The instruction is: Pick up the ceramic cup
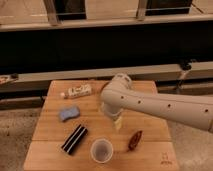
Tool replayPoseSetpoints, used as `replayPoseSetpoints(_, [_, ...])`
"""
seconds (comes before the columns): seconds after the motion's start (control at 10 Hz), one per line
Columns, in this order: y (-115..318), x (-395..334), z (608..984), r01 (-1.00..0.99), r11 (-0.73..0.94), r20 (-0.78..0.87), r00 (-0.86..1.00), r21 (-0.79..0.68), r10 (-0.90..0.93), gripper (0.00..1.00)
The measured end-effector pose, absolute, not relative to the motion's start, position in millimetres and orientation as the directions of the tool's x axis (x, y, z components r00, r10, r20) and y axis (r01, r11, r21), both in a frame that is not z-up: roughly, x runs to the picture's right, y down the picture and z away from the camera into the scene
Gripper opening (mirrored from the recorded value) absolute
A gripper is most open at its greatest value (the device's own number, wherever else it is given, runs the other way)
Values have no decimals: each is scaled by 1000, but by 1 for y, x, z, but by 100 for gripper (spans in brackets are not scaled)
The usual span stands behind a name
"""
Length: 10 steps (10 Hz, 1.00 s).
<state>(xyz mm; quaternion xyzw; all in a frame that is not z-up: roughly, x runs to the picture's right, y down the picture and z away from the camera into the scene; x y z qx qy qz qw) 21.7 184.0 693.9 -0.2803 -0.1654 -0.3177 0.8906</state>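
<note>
You have a wooden table (pixel 50 130) filling the lower part of the camera view, with a dark wall and a pale ledge behind it. The white arm (pixel 165 107) comes in from the right edge and crosses over the back half of the table, bending downward near the centre. The gripper (pixel 114 117) hangs from that bend above the middle of the table, pointing down; you cannot tell whether it is released or clenched, and nothing can be seen in its grasp.

A white bottle (pixel 77 91) lies on its side near the back left of the table. A black bar (pixel 74 139) lies diagonally at the front left. A blue sponge (pixel 69 113) sits between those two.

Your cup (pixel 101 150) stands upright at the front edge of the table, just right of the bar, nearer you than the gripper and apart from it. A small brown item (pixel 134 140) lies to the cup's right.
</note>
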Motion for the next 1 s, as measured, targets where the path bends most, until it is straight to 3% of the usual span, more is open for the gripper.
replayPoseSetpoints(0.4, [196, 22, 660, 641, 656, 498, 752, -398, -431, 80])
replayPoseSetpoints(1.0, [226, -4, 641, 649, 655, 556, 731, -388, -395, 80])
